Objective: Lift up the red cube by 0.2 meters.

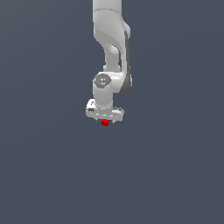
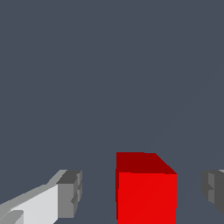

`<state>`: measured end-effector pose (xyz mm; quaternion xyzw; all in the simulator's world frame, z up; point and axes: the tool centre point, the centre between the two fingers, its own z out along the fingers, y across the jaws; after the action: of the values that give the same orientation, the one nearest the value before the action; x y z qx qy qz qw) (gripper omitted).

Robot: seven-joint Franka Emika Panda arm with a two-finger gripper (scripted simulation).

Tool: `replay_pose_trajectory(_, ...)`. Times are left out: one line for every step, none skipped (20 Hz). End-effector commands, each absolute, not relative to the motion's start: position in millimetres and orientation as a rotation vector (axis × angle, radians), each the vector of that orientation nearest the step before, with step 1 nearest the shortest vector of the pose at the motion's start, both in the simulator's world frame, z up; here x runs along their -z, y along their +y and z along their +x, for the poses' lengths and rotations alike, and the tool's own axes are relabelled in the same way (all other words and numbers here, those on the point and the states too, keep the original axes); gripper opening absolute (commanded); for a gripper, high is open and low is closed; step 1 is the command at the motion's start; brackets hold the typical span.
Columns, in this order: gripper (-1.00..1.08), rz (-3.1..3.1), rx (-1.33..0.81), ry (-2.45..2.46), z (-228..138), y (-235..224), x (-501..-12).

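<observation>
Straddling the red cube [image 2: 145, 188], the gripper [image 2: 142, 192] has its fingers spread wide, one pad [image 2: 70, 194] on one side and the other pad [image 2: 213, 189] on the opposite side, with clear gaps between each pad and the cube's faces. Neither pad touches it. The cube does not sit centred in that gap: in the wrist view it lies noticeably nearer one finger than the other, though still apart from both.

From the exterior view, the cube [image 1: 104, 122] shows as a small red speck right under the white hand [image 1: 104, 114], with the arm [image 1: 111, 52] coming down from above; whether the cube rests on the grey ground [image 1: 52, 175] or sits slightly off it cannot be told, since no shadow or edge marks the surface.

The main risk, as I judge it, is the off-centre placing. When the fingers close, the nearer pad is likely to meet the cube first and push it sideways before the other arrives, which could twist it so the pads grip on edges rather than flat faces. A small cube held that way may slip out during the lift. A second risk is depth: if the pads sit too high on the cube, only its top rim is caught and the grasp is weak
</observation>
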<state>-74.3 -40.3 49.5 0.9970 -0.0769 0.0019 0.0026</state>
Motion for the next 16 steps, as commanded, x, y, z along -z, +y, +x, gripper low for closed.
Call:
replay_pose_trajectory(1.0,3.127,-0.004,-0.262,-81.9,-41.5,-37.2)
replay_pose_trajectory(1.0,3.127,-0.003,-0.268,-84.1,-41.8,-33.3)
replay_pose_trajectory(1.0,3.127,-0.002,-0.273,-86.0,-42.0,-30.0)
replay_pose_trajectory(1.0,3.127,-0.002,-0.277,-87.6,-42.2,-27.1)
replay_pose_trajectory(1.0,3.127,-0.001,-0.281,-88.8,-42.3,-24.8)
replay_pose_trajectory(1.0,3.127,-0.001,-0.283,-89.8,-42.4,-22.9)
replay_pose_trajectory(1.0,3.128,0.0,-0.285,-90.4,-42.5,-21.6)
replay_pose_trajectory(1.0,3.128,0.0,-0.286,-90.8,-42.5,-20.8)
replay_pose_trajectory(1.0,3.128,0.0,-0.286,-90.9,-42.3,-20.6)
replay_pose_trajectory(-1.0,3.128,0.0,-0.286,-90.9,-42.3,-20.6)
replay_pose_trajectory(-1.0,3.128,0.0,-0.286,-90.9,-42.3,-20.6)
replay_pose_trajectory(-1.0,3.128,0.0,-0.286,-90.9,-42.3,-20.6)
replay_pose_trajectory(-1.0,3.128,0.0,-0.286,-90.9,-42.3,-20.6)
replay_pose_trajectory(-1.0,3.128,0.0,-0.286,-90.9,-42.3,-20.6)
replay_pose_trajectory(-1.0,3.128,0.0,-0.286,-90.9,-42.3,-20.6)
replay_pose_trajectory(-1.0,3.128,0.0,-0.286,-90.9,-42.3,-20.6)
